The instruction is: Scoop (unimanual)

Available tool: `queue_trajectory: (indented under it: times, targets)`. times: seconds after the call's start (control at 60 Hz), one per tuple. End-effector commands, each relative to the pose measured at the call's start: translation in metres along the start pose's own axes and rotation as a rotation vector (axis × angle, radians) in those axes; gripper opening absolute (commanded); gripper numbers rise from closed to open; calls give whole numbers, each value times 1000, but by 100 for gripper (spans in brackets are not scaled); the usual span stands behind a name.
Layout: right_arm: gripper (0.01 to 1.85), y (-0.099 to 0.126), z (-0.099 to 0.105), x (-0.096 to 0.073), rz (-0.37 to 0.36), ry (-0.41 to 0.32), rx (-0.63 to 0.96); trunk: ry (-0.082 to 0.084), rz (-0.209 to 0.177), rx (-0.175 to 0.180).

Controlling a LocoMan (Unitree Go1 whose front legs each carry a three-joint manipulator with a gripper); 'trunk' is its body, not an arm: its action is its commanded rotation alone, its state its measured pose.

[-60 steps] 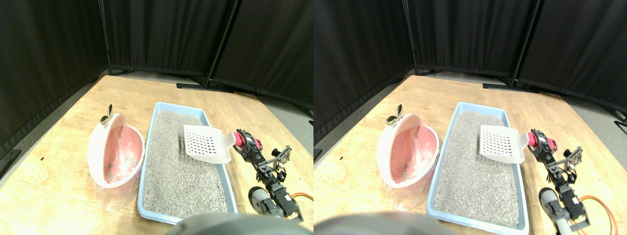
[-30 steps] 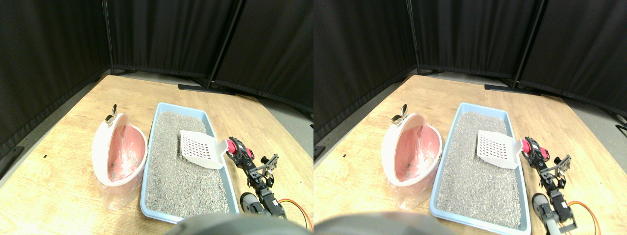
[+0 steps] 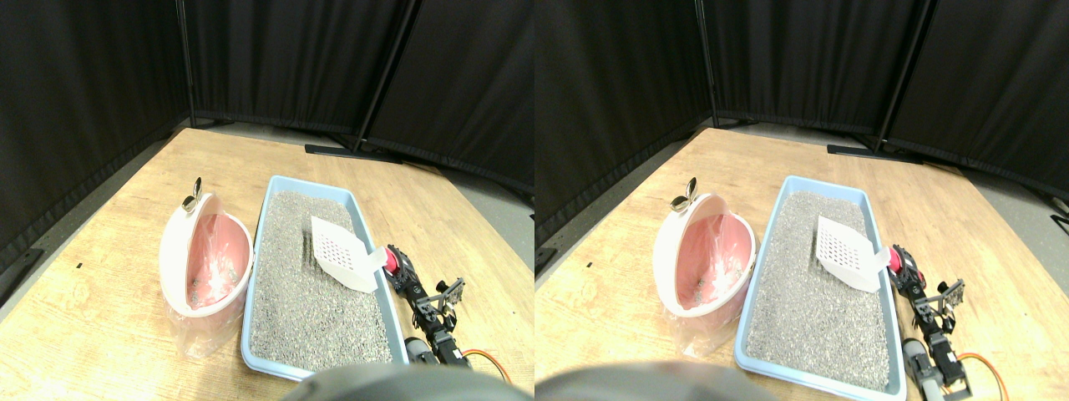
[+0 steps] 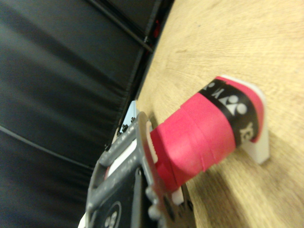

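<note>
The pink-wrapped handle (image 4: pixel 204 137) carries a black band with unreadable white marks. The right end effector (image 3: pixel 399 266), reaching from five o'clock, grips it, tilting the white scoop (image 3: pixel 342 253) over the litter tray (image 3: pixel 257 276).

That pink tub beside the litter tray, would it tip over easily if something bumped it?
Probably. The pink tub already sits tilted on a rounded side and holds only a few bits, so it looks light. Its loose plastic liner would likely crumple rather than brace it.

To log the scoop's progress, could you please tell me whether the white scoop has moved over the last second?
Yes. The white scoop has tipped and dropped toward the litter in the blue tray.
</note>
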Motion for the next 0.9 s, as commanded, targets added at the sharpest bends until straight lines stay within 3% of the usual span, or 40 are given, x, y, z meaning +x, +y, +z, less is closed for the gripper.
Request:
queue_trajectory:
  times: [0.017,0.067,0.15,0.25,0.417,0.483,0.617,0.75,0.9]
  targets:
    - [101,-5,2,-2,-43,132,-88,15,8,-12]
    - [130,-5,4,-6,-60,178,-81,15,8,-12]
    - [149,-4,4,-10,-39,181,-60,15,8,-12]
    - [154,-1,6,-17,-15,180,-42,19,7,-11]
    - [149,6,13,-33,36,93,-63,19,-5,-5]
    - [144,9,18,-43,31,56,-87,19,-20,4]
    - [121,9,23,-55,113,-67,-131,20,-30,9]
    - [100,9,25,-65,96,-111,-95,19,-51,19]
    - [55,5,24,-72,154,-195,-130,21,-70,30]
